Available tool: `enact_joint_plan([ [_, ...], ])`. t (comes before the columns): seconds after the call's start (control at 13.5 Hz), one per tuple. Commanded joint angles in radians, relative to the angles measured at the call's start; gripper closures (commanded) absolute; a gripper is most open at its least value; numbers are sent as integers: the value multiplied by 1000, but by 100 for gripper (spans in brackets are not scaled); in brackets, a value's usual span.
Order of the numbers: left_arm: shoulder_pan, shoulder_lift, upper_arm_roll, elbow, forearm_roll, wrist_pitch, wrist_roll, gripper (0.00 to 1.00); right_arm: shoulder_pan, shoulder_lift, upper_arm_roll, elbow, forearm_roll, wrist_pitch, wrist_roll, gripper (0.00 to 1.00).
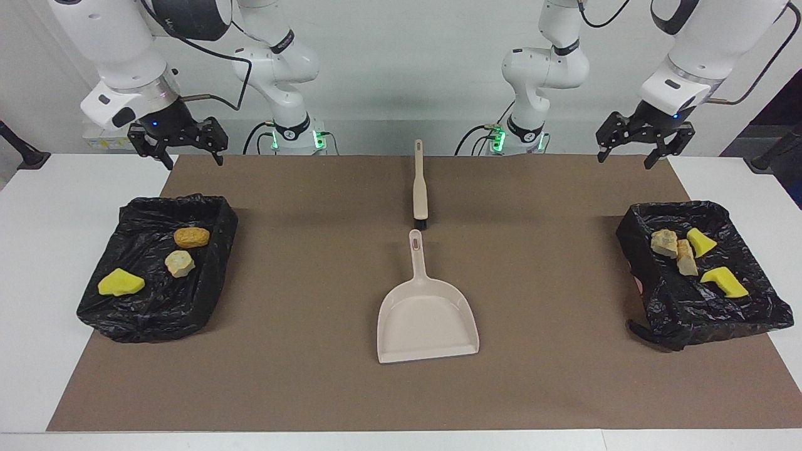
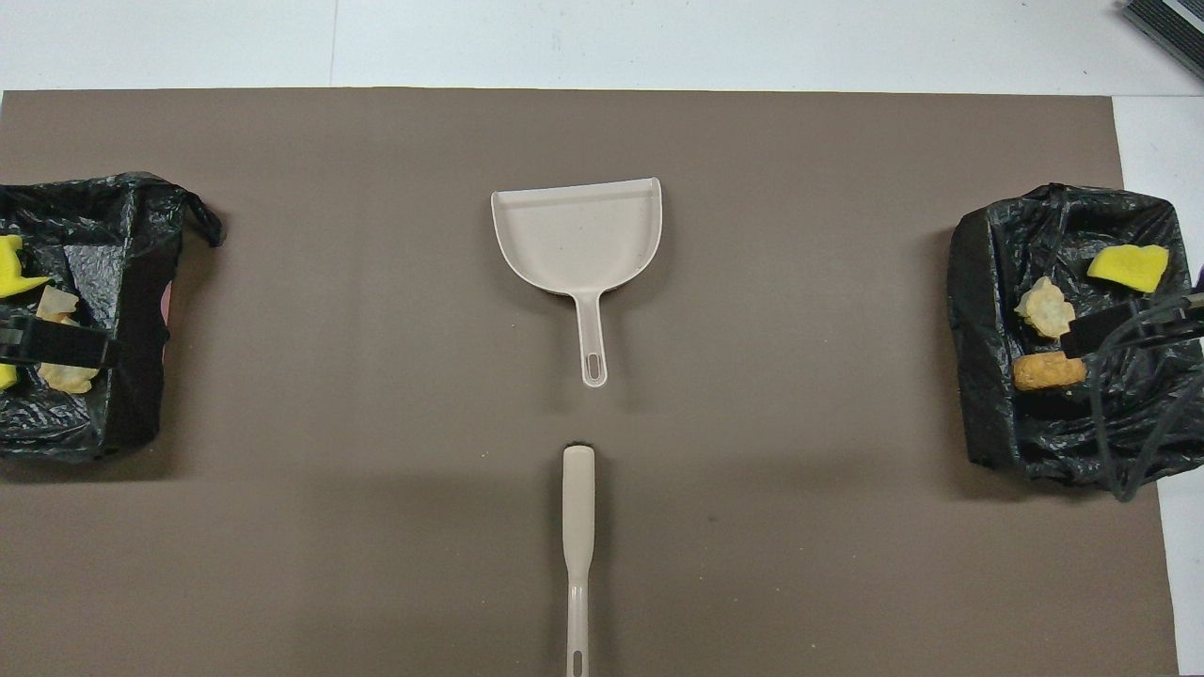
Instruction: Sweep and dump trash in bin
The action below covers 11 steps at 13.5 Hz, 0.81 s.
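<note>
While both arms hang raised near their own ends of the surface [image 1: 37, 207], neither carries anything: the left tool [image 1: 645, 139] hovers with its fingers spread apart and empty over the edge of the brown mat [image 1: 301, 294] at the left arm's end, and the right tool [image 1: 177, 141] hovers likewise spread and empty over the mat's corner at the right arm's end. All the trash lies inside two bins lined with black bags. In the bin at the right arm's end [image 1: 125, 319] rest a yellow chunk [image 1: 120, 283], a pale bread lump [image 1: 180, 264] and a browner bread lump [image 1: 192, 237], the last nearest to the robots. In the bin at the left arm's end [image 1: 689, 313] lie two tan lumps [image 1: 665, 242] touching each other and two yellow chunks [image 1: 700, 241]. In the middle of the mat the beige dustpan [image 1: 427, 319] lies flat, its handle pointing toward the robots. Just nearer to the robots, in line with that handle but apart from it, lies the brush [image 1: 420, 188], its dark bristles toward the dustpan.
</note>
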Motion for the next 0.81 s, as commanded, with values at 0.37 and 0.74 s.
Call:
enact_joint_plan([
  [0.37,91,-2,-98,66,12,-25,-93,0,-5,-5,2,6,7,-20,-9,0],
  [0.74,260,-11,-337,77,10,-51,-165,0,-5,-5,3,6,7,-20,-9,0],
])
